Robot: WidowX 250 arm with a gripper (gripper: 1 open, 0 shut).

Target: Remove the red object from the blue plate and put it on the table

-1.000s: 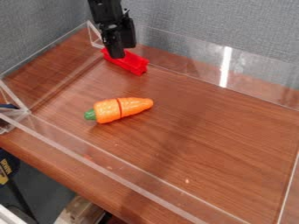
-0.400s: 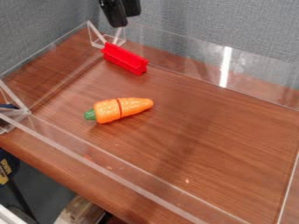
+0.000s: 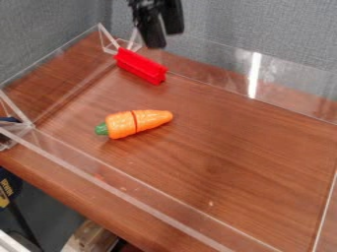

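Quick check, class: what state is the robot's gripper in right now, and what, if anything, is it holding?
Gripper: raised above the red block, not touching it; too blurred to tell whether it is open or closed.

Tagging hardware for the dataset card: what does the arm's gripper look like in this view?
Black gripper, dark all over, with narrow finger-like parts pointing down. It is blurred and cut off by the top edge, so markings, cables and the rest of the arm can't be made out.
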